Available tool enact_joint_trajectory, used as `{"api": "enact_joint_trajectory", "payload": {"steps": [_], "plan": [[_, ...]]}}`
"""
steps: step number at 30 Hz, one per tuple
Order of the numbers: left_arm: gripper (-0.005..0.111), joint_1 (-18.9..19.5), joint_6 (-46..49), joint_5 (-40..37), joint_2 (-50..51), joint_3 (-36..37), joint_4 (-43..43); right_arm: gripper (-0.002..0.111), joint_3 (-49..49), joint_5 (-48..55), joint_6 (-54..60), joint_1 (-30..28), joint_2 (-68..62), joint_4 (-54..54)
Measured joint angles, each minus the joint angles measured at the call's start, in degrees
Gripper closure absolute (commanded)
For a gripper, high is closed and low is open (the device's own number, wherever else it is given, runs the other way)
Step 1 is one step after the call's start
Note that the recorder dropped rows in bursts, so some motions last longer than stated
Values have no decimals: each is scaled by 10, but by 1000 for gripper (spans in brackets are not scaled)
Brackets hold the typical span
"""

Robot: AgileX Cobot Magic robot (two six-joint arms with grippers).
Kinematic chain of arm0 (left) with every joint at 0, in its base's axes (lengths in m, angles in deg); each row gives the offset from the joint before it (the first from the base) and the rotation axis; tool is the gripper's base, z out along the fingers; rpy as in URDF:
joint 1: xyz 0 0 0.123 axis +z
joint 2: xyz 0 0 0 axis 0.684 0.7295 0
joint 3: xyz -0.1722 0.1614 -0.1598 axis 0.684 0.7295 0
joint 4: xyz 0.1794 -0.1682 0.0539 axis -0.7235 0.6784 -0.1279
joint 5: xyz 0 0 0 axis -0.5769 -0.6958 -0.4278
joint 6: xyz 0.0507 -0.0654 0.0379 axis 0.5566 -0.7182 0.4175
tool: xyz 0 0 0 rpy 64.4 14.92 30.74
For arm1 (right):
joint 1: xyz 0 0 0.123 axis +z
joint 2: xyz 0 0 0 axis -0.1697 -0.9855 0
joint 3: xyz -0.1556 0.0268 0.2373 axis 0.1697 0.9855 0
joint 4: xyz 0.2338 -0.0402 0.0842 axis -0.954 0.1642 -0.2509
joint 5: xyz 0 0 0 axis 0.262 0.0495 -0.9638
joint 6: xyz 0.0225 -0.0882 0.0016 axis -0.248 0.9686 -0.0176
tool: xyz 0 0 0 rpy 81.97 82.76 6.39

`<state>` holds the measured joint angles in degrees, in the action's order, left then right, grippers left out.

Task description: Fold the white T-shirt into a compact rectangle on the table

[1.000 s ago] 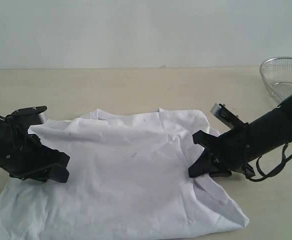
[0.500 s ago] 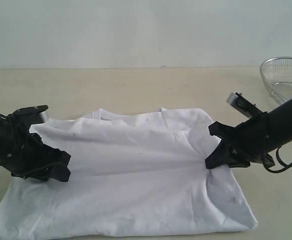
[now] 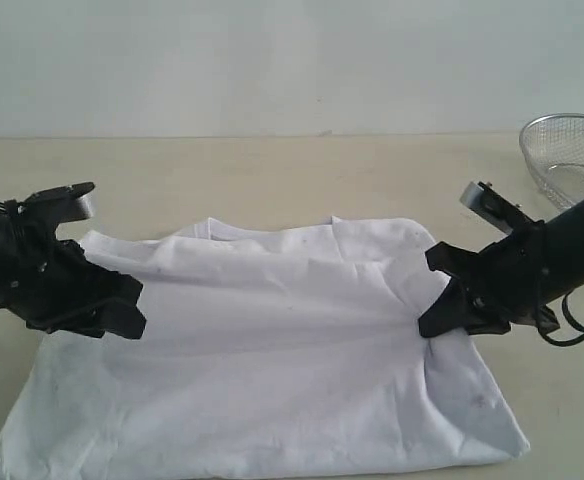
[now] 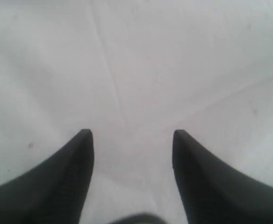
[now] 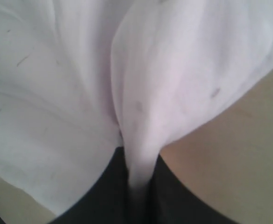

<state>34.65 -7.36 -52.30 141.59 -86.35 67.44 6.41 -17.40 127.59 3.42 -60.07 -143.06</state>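
White cotton T-shirt [image 3: 272, 370], laid on pale beige matte bench [image 3: 272, 170]. Right fingers [image 5: 104, 198] pinch its bunched edge, seemingly to pull it taut; left fingers [image 4: 66, 182] spread above cloth.

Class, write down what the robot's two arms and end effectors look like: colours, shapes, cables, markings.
The left arm and right arm are matte black. The left end effector has two tapering pointed fingers; the right end effector looks alike. Each wrist carries a silver-grey block. Thin black cables loop under the right arm. No markings show.
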Motion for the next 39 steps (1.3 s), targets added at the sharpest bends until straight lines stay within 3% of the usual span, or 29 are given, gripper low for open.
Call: {"api": "enact_joint_trajectory", "payload": {"steps": [14, 27, 39], "plan": [[58, 0, 0, 0, -35, -1, 0, 108, 2, 25, 0, 6, 85, -20], [58, 0, -1, -5, -79, -1, 0, 108, 3, -32, -19, 102, 101, -29], [60, 0, -6, -18, -97, -1, -10, 108, -84, -53, -62, 189, 101, -33]]}}
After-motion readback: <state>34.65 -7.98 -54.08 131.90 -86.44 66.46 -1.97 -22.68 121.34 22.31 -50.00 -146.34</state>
